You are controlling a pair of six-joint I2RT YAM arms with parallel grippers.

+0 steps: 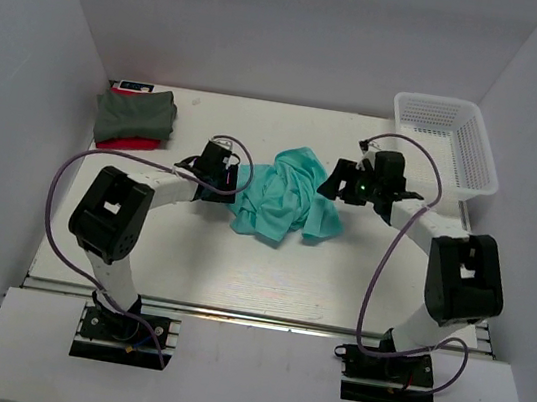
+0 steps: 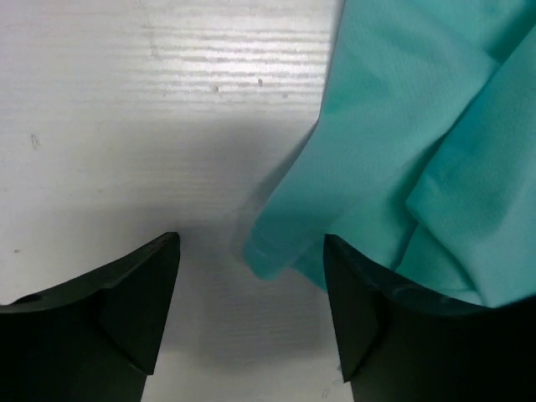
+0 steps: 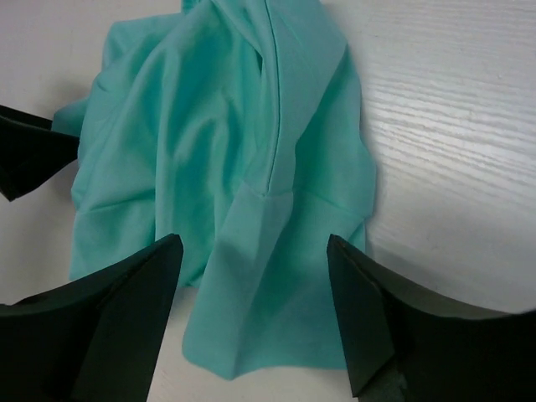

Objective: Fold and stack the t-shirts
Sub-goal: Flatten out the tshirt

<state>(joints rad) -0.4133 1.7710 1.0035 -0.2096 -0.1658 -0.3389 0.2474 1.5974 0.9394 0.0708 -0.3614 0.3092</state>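
we have left arm (image 1: 165,186) and right arm (image 1: 418,218) bent inward, wrists low over the white counter (image 1: 235,287). crumpled teal cloth t-shirt (image 1: 284,198) lies between them. left jaws released, shirt edge between them; right jaws released, hem below them.

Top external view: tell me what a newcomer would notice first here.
A crumpled teal t-shirt lies in the middle of the white table, a splash of bright colour. The left tool and right tool flank it, jaws open with its cloth edge between the left ones only. At the far left corner a folded grey-green shirt sits on a red shirt, and a white mesh basket stands at the far right.
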